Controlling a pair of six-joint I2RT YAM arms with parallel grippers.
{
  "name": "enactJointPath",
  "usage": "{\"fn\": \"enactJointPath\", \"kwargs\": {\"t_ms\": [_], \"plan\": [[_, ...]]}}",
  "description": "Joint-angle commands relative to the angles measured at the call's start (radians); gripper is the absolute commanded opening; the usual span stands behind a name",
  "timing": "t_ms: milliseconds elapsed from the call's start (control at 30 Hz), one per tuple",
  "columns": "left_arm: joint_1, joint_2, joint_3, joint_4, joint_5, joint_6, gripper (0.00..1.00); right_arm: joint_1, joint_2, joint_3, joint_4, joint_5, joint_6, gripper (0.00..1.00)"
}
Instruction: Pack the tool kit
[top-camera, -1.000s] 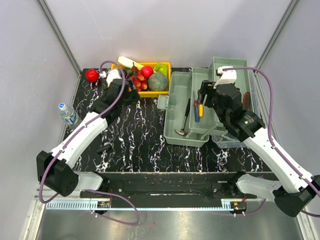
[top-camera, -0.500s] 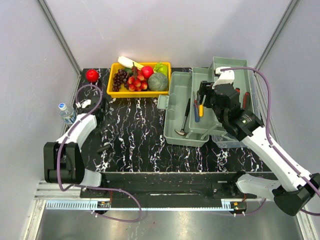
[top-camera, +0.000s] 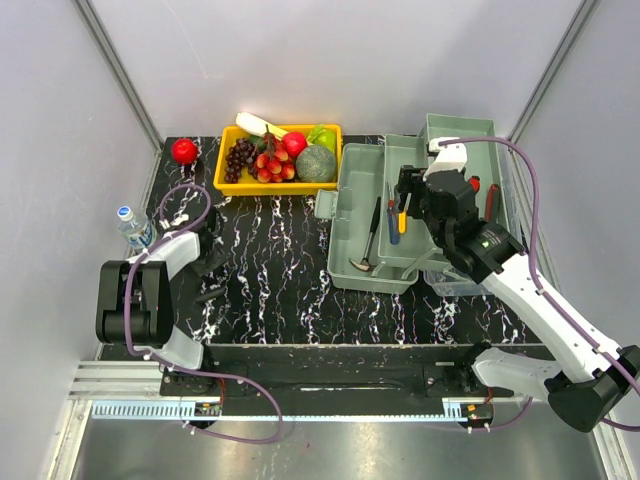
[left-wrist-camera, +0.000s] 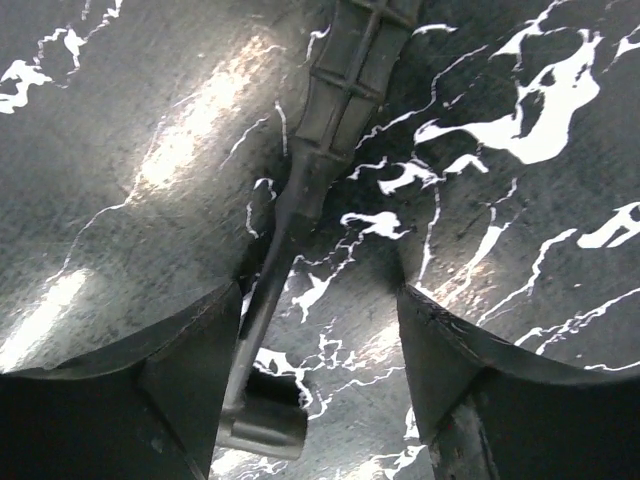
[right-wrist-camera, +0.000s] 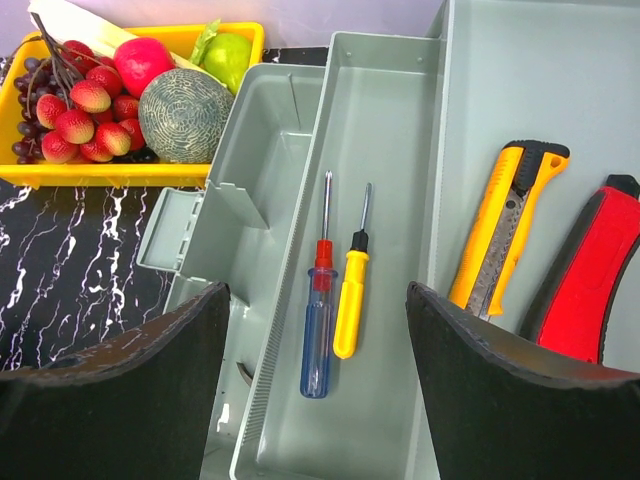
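Observation:
The grey-green toolbox (top-camera: 352, 200) stands open at the right of the table. Its tray (right-wrist-camera: 400, 120) holds a blue-and-red screwdriver (right-wrist-camera: 320, 320) and a yellow screwdriver (right-wrist-camera: 348, 300). A yellow utility knife (right-wrist-camera: 505, 230) and a red-handled tool (right-wrist-camera: 590, 280) lie in the compartment to the right. A hammer (top-camera: 368, 250) lies in the left compartment. My right gripper (top-camera: 405, 195) hangs open and empty above the tray. My left gripper (top-camera: 212, 258) is open, low over the table at the left. A dark grey tool (left-wrist-camera: 300, 190) lies between its fingers, close to the left finger (left-wrist-camera: 180, 360).
A yellow tray (top-camera: 280, 188) of fruit stands at the back, left of the toolbox. A red ball (top-camera: 184, 150) lies at the back left corner. A water bottle (top-camera: 132, 225) stands on the table's left edge. Grey walls close in both sides.
My left arm has pulled back from the fruit tray to the near left and come down over the dark tool. My right gripper has barely moved.

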Motion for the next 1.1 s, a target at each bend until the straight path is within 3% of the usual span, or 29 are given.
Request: {"fn": "enactJointPath", "kwargs": {"t_ms": [0,167,367,533,733,933,1067], "plan": [[0.004,0.006,-0.051,0.08,0.082,-0.007,0.64,-0.004,-0.025,-0.007,0.052,0.045,-0.001,0.77],[0.002,0.009,-0.046,0.098,0.128,-0.008,0.42,-0.005,-0.015,0.002,0.052,0.051,-0.007,0.77],[-0.001,-0.014,-0.04,0.083,0.117,0.003,0.0,-0.004,-0.015,0.008,0.057,0.046,-0.007,0.77],[-0.019,-0.084,0.03,0.031,0.079,0.035,0.0,-0.004,-0.017,0.019,0.055,0.04,-0.009,0.78],[-0.126,-0.187,0.245,-0.001,0.114,0.133,0.0,-0.007,-0.006,0.054,0.054,0.025,-0.019,0.78],[-0.275,-0.152,0.473,0.071,0.293,0.193,0.0,-0.01,0.031,0.126,0.005,0.038,-0.019,0.79],[-0.388,-0.095,0.521,0.212,0.413,0.188,0.0,-0.025,0.037,0.142,-0.026,0.055,-0.004,0.79]]}}
